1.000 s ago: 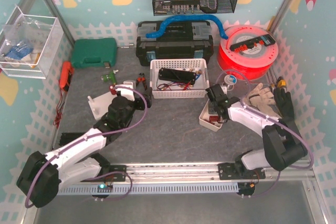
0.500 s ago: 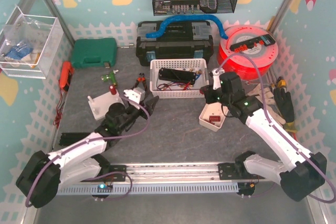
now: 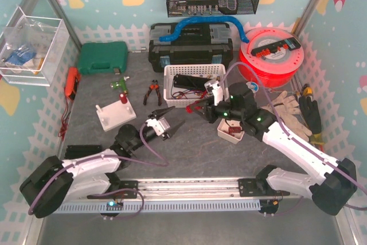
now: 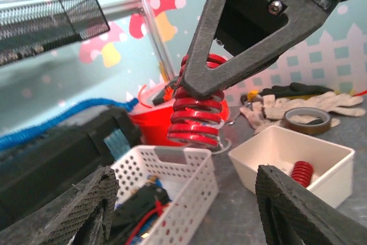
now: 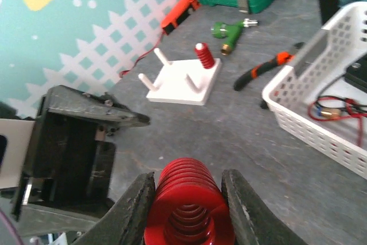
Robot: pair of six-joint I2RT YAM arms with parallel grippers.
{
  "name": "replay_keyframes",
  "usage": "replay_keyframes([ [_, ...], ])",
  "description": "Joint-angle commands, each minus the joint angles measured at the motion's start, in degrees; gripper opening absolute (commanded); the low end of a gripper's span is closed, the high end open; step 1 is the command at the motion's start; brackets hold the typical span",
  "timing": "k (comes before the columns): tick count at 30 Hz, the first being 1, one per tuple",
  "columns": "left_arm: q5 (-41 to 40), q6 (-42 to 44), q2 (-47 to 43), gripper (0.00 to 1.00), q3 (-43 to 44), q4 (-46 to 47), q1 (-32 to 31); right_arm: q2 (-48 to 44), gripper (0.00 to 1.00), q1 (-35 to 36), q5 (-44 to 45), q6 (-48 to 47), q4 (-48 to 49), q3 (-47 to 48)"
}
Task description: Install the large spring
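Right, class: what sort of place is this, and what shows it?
Likely a workshop-style robot test bench: a black plastic toolbox, a green plastic tool case and red-handled pliers sit on a grey tabletop inside an aluminium frame.

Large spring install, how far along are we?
Done: the large spring is picked up, clamped in the right gripper above the table. In hand: it is held out toward the open left gripper, possibly for a handover. Left: it is not yet on the peg base, where one peg carries a small spring and the other pegs are bare.
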Motion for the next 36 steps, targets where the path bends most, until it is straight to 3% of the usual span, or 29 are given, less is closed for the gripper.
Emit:
replay_keyframes([
  [1,1.2,10.8,2.6,0.68,0.7,7.5,-0.6,1.2,0.00,2.6,-2.8,1.8,6.2,0.3],
  [8,-0.7,13.9,6.6,0.69,3.6,5.8,-1.3,3.5,0.00,5.0,-1.6,2.1,8.4,0.3],
  [15,-1.2,15.4,7.0,0.58,4.3,4.2,-1.5,4.8,0.00,5.4,-2.1,3.4,10.1,-0.8],
  [30,-1.6,17.5,8.9,0.55,4.7,3.4,-1.1,4.9,0.00,5.5,-3.2,4.4,10.8,-0.9],
  [36,-0.4,16.7,7.7,0.43,2.9,5.9,-0.6,6.3,0.00,5.5,-1.5,4.5,9.3,-0.4],
])
